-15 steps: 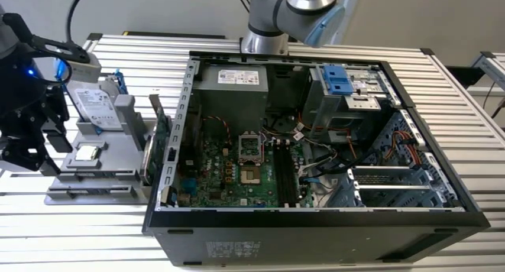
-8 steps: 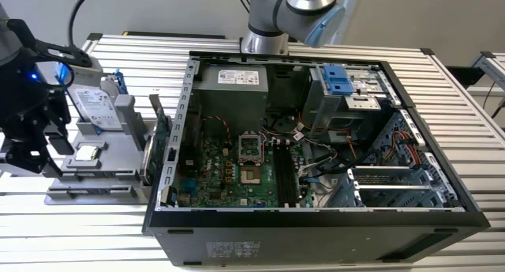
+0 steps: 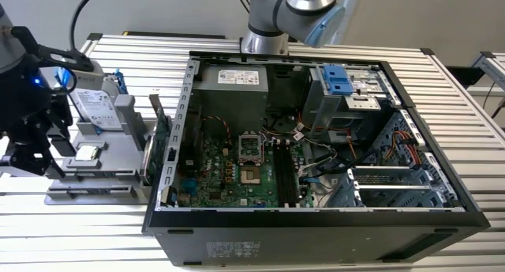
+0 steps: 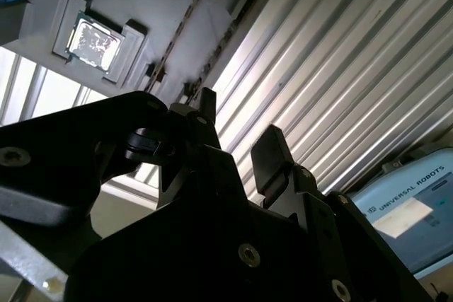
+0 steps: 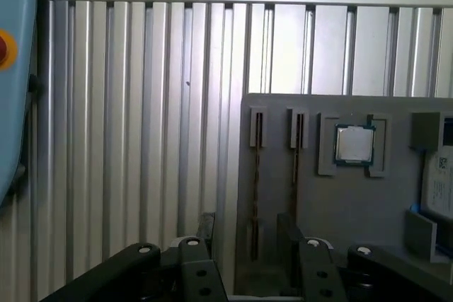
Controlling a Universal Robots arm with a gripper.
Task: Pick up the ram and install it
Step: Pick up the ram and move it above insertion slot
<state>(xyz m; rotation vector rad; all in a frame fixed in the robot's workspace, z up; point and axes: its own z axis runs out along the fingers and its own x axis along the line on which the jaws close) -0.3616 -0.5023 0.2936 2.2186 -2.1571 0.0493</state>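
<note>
The end effector (image 5: 247, 221) has its two fingers (image 5: 289, 235) apart with nothing between their pads. In the first wrist view they seem to straddle a thin stick standing on edge in a slot of the grey holder tray (image 5: 340, 210). I take that stick for the ram (image 5: 256, 175), though it shows only edge-on, so the chips cannot be made out. The fingers do not touch it. A second stick (image 5: 295, 167) of the same look stands in the neighbouring slot.

Further along the tray lie a square processor chip (image 5: 354, 144) in its own recess and, at the tray's edge, a hard drive (image 3: 96, 109).

In the exterior view the tray sits on the ribbed tabletop (image 3: 442, 88), at the exterior view's left of the open computer case (image 3: 316, 224). Inside the case the long memory slots (image 3: 285, 171) on the motherboard (image 3: 217, 165) look empty.

As I judge it, the task is at its start. The end effector is not yet lined up over the ram, the grasp is not closed and the ram stands unlifted in its slot. The carry to the case and the seating in a memory slot are all left to do.
</note>
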